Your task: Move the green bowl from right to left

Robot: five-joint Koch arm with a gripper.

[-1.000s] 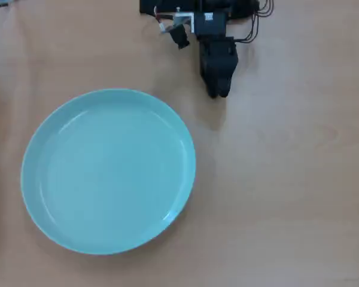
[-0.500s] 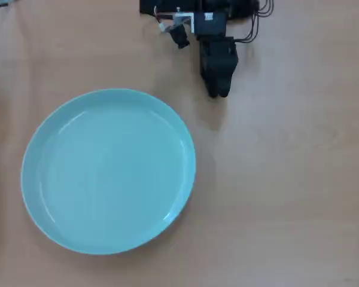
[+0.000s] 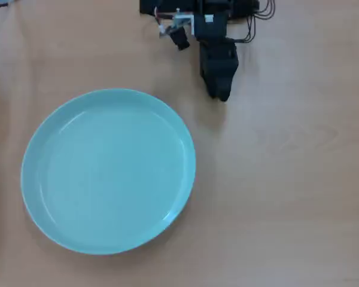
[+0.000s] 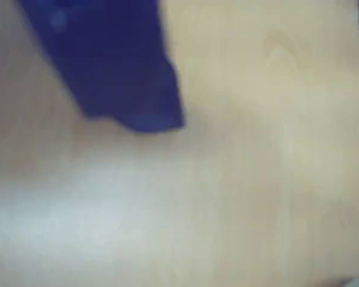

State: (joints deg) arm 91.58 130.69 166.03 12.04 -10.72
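Overhead view: the desk [image 3: 287, 197] is bare wood, and the green bowl [image 3: 107, 171] lies flat and empty toward its left edge. My jaws [image 3: 220, 92] hang near the top edge, apart from the bowl; whether they're spread I cannot tell. Wrist view is blurred: one dark fingertip [image 4: 137, 101] and a sliver of the other over wood.

surface: light wooden table [image 3: 287, 179] | finish: faint grain | wrist view: blurred tabletop, gripper fingers, bit of bowl rim
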